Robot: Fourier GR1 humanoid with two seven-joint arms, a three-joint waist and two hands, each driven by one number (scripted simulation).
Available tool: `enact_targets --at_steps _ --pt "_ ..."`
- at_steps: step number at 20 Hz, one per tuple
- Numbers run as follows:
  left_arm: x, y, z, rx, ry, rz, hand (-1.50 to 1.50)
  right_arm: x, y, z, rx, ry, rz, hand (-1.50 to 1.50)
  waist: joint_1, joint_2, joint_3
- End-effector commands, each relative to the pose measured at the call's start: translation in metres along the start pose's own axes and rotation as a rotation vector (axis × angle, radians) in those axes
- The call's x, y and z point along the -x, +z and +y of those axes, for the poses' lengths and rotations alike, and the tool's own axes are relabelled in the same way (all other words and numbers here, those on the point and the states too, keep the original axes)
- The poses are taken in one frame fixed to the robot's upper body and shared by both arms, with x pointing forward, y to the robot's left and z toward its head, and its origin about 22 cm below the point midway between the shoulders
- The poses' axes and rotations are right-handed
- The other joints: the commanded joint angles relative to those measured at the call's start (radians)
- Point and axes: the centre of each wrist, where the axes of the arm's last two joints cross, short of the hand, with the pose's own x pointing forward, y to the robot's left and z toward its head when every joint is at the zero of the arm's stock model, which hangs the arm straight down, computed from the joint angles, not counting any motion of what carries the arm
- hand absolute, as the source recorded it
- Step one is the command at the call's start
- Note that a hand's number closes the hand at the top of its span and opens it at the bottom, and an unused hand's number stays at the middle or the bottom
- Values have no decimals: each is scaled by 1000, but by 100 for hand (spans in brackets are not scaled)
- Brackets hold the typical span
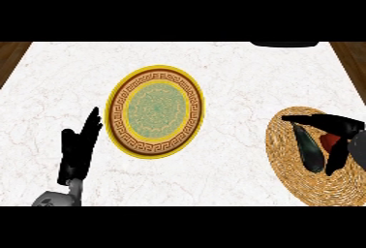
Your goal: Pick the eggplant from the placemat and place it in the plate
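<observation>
The right hand was over the one woven placemat, fingers spread and released around the one eggplant lying there. The left hand rested open beside the one plate.

And here's the counter, a white marble top laced with faint reddish veins, evenly lit. Dark brown wood shows past both far corners. A dark object sits at the far edge.
</observation>
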Motion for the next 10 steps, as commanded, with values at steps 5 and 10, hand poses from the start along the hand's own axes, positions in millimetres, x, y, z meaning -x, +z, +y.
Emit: enact_targets --at_steps 5,10 --pt "-9 -5 17 2 -8 5 0 -1 -17 10 -8 7 -129 150 10 7 8" --pt "2 3 -2 -9 0 -13 0 -1 -8 -8 36 38 -129 150 5 5 8"
